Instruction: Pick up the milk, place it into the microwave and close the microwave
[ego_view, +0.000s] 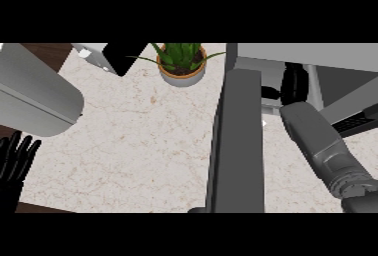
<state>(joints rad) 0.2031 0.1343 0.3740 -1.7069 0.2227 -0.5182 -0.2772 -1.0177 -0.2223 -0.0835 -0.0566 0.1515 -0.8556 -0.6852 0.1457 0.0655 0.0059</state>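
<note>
Two black hands show in the head view: the left hand (16, 156) rests at the lower left edge with fingers straight and apart, holding nothing, while the right hand (293, 82) reaches past the open microwave door (238, 145) into the microwave (310, 62), and I cannot tell how its fingers are set. Milk is not clearly visible; it may be hidden by that hand. Behind, a potted plant (181, 64) stands on the marble counter (140, 135).

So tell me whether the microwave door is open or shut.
Open: the microwave door swings out over the counter, and the right robot hand reaches into the cavity behind it.
</note>
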